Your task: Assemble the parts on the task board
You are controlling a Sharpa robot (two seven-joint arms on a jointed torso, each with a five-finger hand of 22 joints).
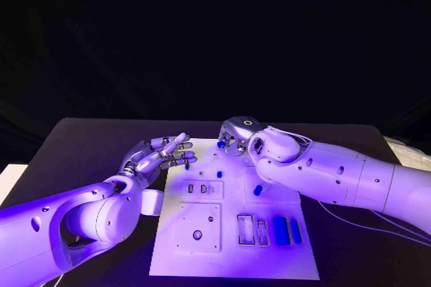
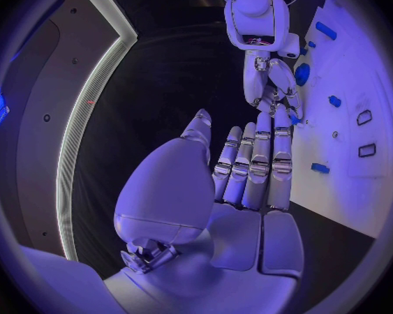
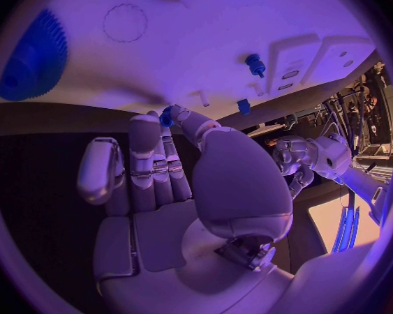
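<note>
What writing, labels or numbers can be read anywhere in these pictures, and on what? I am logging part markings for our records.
None can be read.
The white task board carries no legible print, only slots, holes and a faint drawn circle.
The blue parts and the blue gear show no markings.
The left hand and right hand bear no readable labels.
</note>
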